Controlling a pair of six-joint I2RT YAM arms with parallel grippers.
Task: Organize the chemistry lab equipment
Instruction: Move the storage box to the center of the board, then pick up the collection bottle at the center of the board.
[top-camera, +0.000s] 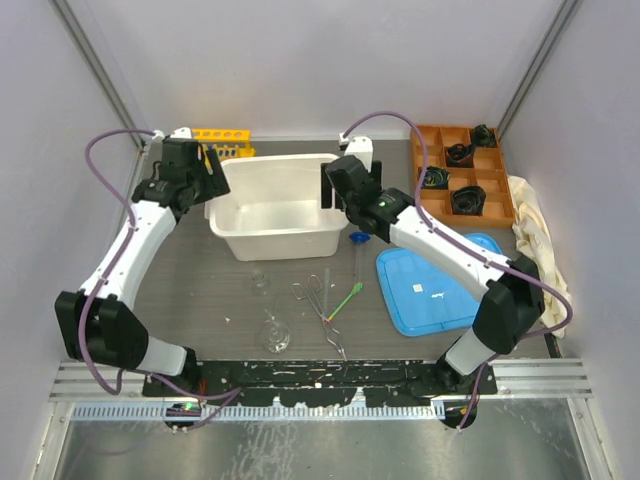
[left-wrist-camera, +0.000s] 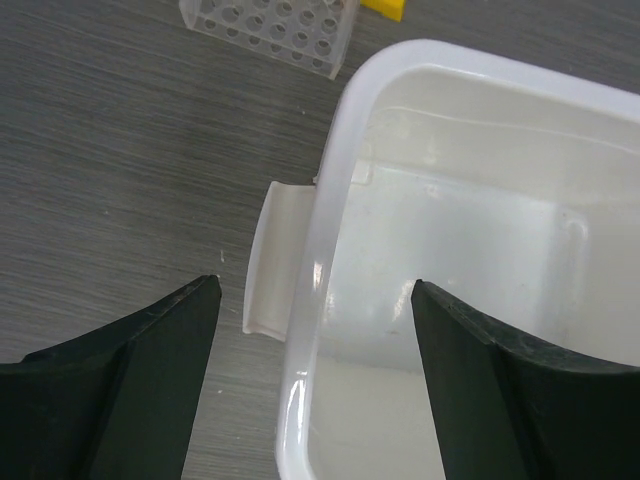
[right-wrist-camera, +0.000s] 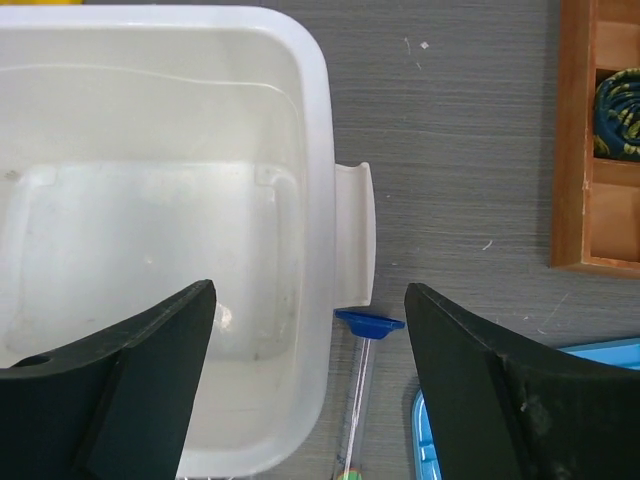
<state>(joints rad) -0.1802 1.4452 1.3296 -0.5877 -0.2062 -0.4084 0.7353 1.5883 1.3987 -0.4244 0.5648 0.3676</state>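
A white plastic bin (top-camera: 232, 212) stands mid-table with nothing in it. My left gripper (top-camera: 211, 172) is open astride the bin's left wall (left-wrist-camera: 330, 190), one finger outside by the handle (left-wrist-camera: 268, 260) and one inside. My right gripper (top-camera: 331, 186) is open astride the right wall (right-wrist-camera: 318, 120) and its handle. A blue-based cylinder (top-camera: 357, 255) lies on the table just past that handle, its base (right-wrist-camera: 368, 323) between my right fingers. Two small glass flasks (top-camera: 260, 282) (top-camera: 275, 335), metal tongs (top-camera: 318, 298) and a green spatula (top-camera: 346, 299) lie in front of the bin.
A yellow rack (top-camera: 222, 135) and a clear plastic rack (left-wrist-camera: 270, 25) sit at the back left behind the bin. A blue lid (top-camera: 435, 285) lies right of the cylinder. An orange compartment tray (top-camera: 497, 190) with black objects stands back right, a cream cloth (top-camera: 535, 235) beside it.
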